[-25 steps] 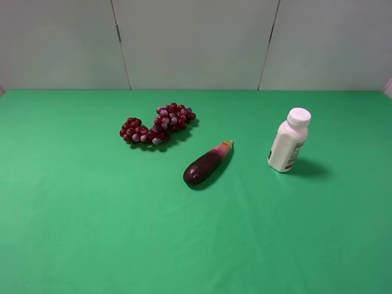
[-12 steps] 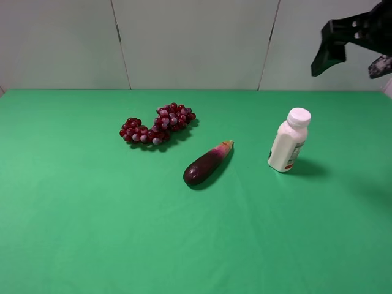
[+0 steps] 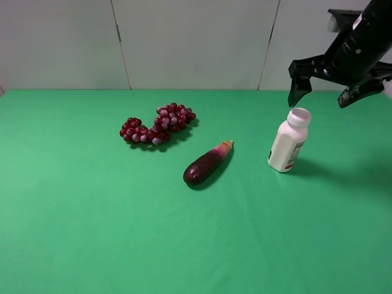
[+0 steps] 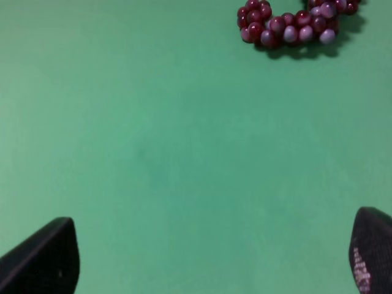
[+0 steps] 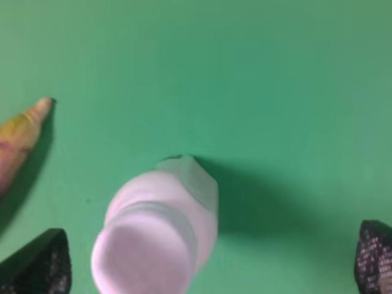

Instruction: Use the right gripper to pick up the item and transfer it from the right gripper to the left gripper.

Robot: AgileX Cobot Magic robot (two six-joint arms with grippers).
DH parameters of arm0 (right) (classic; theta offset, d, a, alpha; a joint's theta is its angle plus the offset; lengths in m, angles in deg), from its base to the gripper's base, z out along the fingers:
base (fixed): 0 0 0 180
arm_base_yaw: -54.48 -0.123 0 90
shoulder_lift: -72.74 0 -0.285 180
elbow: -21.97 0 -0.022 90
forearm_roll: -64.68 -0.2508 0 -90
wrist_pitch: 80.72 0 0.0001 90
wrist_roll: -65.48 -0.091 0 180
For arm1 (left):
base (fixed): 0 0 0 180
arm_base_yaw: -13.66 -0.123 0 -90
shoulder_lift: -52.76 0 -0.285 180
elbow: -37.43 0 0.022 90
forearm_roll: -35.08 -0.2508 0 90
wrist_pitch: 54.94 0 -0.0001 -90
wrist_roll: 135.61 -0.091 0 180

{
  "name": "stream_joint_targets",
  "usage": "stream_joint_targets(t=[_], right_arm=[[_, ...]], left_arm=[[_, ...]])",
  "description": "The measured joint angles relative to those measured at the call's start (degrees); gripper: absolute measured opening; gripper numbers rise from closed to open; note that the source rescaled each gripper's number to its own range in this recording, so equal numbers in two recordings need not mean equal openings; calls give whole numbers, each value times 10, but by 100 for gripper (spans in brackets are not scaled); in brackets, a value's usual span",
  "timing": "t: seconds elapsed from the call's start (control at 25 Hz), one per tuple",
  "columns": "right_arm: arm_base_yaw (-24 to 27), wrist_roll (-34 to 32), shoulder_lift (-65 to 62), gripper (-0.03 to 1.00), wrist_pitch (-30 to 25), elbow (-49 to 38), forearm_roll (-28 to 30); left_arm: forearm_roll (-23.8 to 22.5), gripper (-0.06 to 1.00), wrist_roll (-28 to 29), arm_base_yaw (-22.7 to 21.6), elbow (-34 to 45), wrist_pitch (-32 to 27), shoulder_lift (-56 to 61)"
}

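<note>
Plainly, we start with the green worktop (image 3: 92,233). Over its right half, toward the far edge, the right gripper (image 3: 318,101) hovers pointing down, jaws spread wide and empty. The left gripper (image 4: 205,263) hangs over bare surface near the grape bunch (image 4: 294,24), its jaws also apart with nothing between them, so we judge the right arm clearly the nearer one. Below the right gripper the item (image 3: 288,142) stands upright on the worktop, well apart from the eggplant (image 3: 207,164) lying toward the middle; its long axis runs vertical, cap up. In the right wrist view the cap (image 5: 144,254) sits between the fingers but off toward one of them, so we judge a small sideways shift is needed before the descent.
</note>
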Motion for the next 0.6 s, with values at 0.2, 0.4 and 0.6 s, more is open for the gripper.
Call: stream_joint_targets(t=[0.2, 0.4, 0.6], right_arm=[[-9, 8, 13, 100, 4, 0, -26], [-13, 9, 17, 100, 16, 3, -30], [-13, 9, 40, 100, 17, 3, -28]], left_arm=[[0, 73, 0, 0, 0, 0, 0], [0, 73, 0, 0, 0, 0, 0], [0, 73, 0, 0, 0, 0, 0]])
